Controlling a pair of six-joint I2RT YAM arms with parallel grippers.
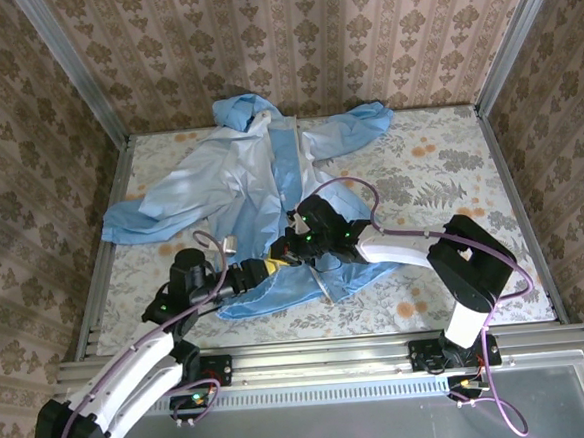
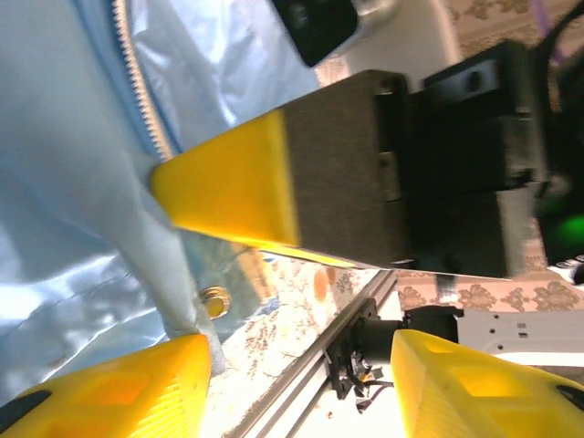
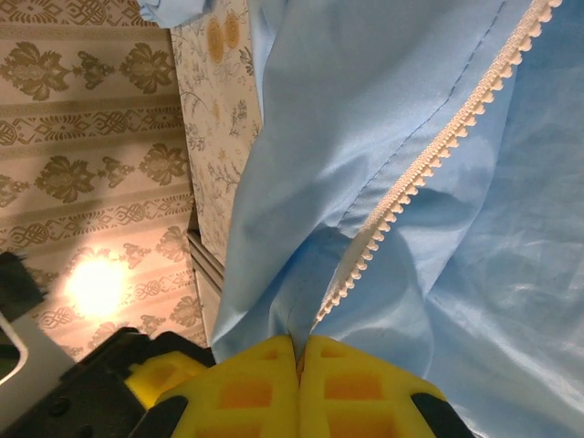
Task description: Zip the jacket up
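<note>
Blue jacket (image 1: 229, 183) pinched near zipper (image 3: 429, 155), seemingly, by right claw (image 3: 298, 351); left claw (image 2: 297, 365) spread.

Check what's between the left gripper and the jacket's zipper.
The right gripper: in the left wrist view its shut yellow fingers sit above the open left gripper, pinching the jacket where the zipper ends.
</note>
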